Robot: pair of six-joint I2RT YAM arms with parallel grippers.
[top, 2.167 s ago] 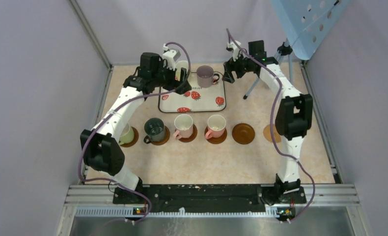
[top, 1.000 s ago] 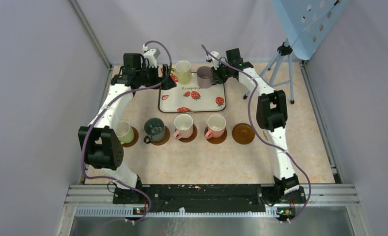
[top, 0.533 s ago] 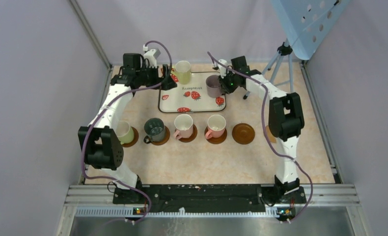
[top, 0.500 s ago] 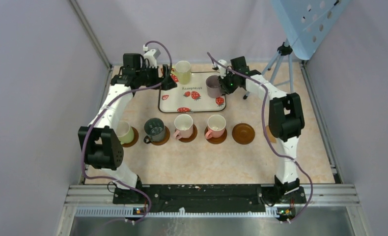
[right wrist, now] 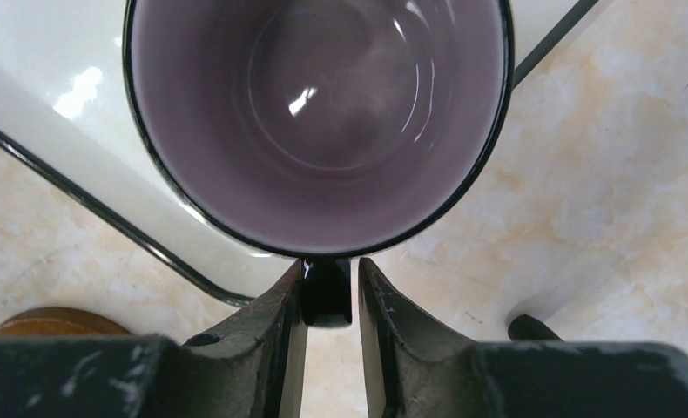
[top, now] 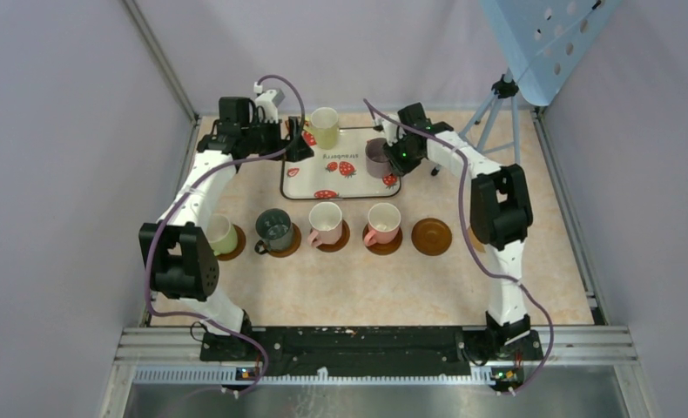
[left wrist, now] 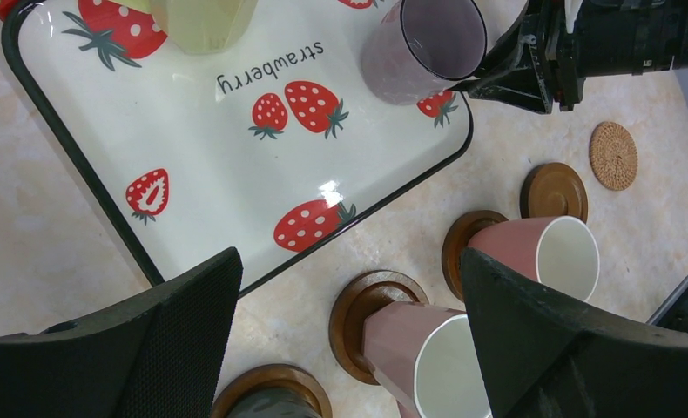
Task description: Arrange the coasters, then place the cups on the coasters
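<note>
Taking the purple cup by its handle, right jaws slightly open around it, at the tray's 3 o'clock edge. I'd keep it level, swing toward 5 o'clock, and lower it squarely onto the bare coaster. Left jaws wide apart.

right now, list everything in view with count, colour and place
tray: one, white with red strawberries, far middle
coasters: six, five brown, one tan, in a row before the tray
pale green cup: one, on the leftmost coaster
dark teal cup: one, on the second coaster
pink cups: two, on the third and fourth coasters
yellow-green cup: one, on the tray's far left
purple cup: one, at the tray's right edge
tripod: one, pale blue, far right
panel: one, pale blue with holes, upper right
left pincer: one, black, open, by the tray's far left
right pincer: one, black, slightly open around the purple cup's handle
</note>
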